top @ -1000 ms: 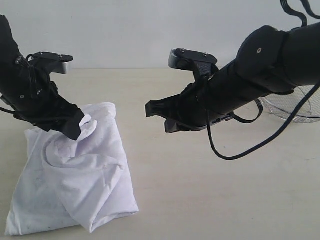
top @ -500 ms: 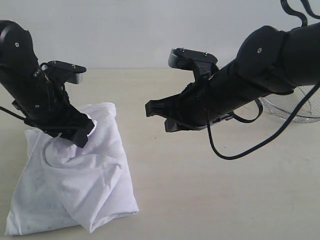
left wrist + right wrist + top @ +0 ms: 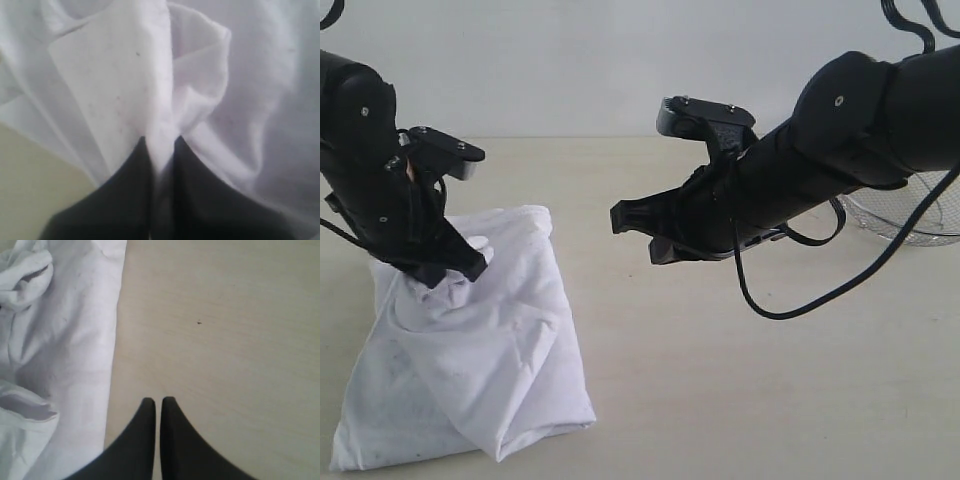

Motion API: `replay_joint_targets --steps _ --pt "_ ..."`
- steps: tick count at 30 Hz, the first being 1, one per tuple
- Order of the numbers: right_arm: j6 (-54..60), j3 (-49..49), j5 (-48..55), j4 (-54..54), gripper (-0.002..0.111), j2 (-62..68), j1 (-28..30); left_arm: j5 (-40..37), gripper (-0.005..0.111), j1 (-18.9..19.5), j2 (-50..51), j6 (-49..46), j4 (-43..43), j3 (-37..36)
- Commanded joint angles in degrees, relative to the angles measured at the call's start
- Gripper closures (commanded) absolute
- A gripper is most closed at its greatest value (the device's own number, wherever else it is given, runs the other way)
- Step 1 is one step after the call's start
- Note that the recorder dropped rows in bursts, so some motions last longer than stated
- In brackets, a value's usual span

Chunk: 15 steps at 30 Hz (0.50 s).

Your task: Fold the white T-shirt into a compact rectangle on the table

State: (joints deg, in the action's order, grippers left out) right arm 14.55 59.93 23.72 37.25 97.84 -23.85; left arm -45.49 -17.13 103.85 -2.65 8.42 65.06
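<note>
The white T-shirt point(image 3: 480, 360) lies bunched in a rough heap on the left of the pale table point(image 3: 750, 400), plain white side showing. My left gripper point(image 3: 445, 275) is down on the heap's upper left part and is shut on a pinched fold of the T-shirt point(image 3: 160, 115), with cloth between the two dark fingers point(image 3: 125, 185). My right gripper point(image 3: 630, 235) hangs above the table's middle, shut and empty, to the right of the shirt. In the right wrist view its fingertips point(image 3: 148, 407) point at bare table beside the shirt's edge point(image 3: 75, 350).
A silver wire-mesh basket point(image 3: 905, 215) stands at the far right behind my right arm. A black cable point(image 3: 790, 300) loops down from that arm above the table. A plain pale wall rises behind the table's far edge.
My left gripper has swung left and down onto the heap and shut on a fold of the T-shirt; it was open before. The right arm has stayed still.
</note>
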Motion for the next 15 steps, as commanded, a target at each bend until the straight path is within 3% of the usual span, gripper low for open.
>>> replay_joint_targets --steps 1,11,15 --pt "0.67 -0.26 -0.46 -0.41 0.108 -0.72 0.47 -2.82 0.102 -0.10 0.15 9.52 12.08 0.26" --pt "0.97 -0.26 -0.10 -0.41 0.108 -0.72 0.47 -1.81 0.101 1.38 -0.06 18.97 13.18 0.26" --pt "1.40 -0.26 -0.11 -0.41 0.108 -0.72 0.47 -0.25 0.086 3.35 -0.06 23.67 13.18 0.26"
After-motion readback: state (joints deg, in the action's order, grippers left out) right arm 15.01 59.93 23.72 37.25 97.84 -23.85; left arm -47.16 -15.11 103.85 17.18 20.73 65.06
